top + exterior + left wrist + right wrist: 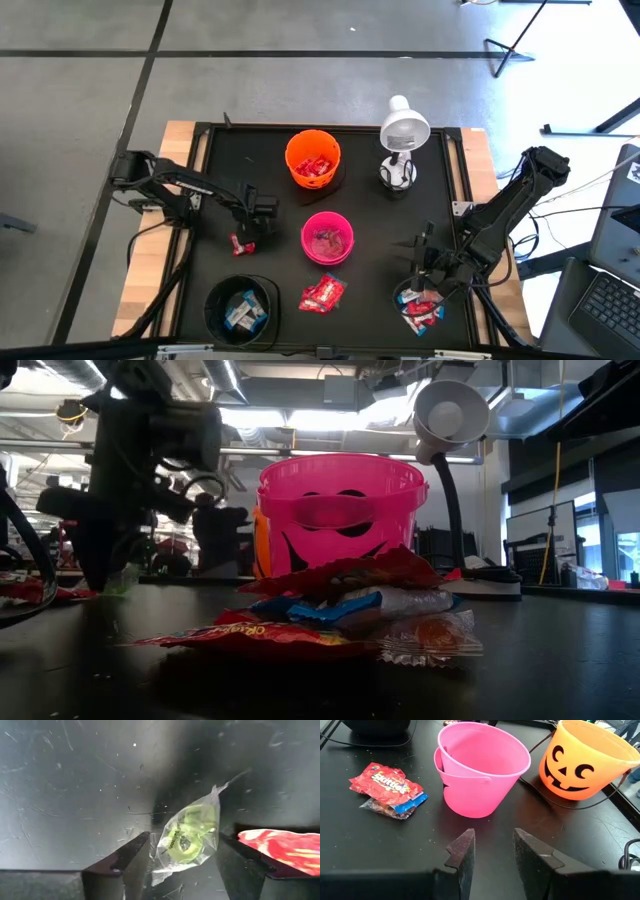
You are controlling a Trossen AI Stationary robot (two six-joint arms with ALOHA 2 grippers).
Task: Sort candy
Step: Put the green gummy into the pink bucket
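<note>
While we look down from above, the left claw (243,238) hangs low over the black counter (375,230). Through its wrist view, we see open fingers (122,862) flanking a green candy (189,837). Right claw (492,851) parted, empty.

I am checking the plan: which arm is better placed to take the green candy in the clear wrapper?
The left. The left gripper is right over the green candy, jaws open on either side. The right gripper sits across the table by another candy pile.
</note>
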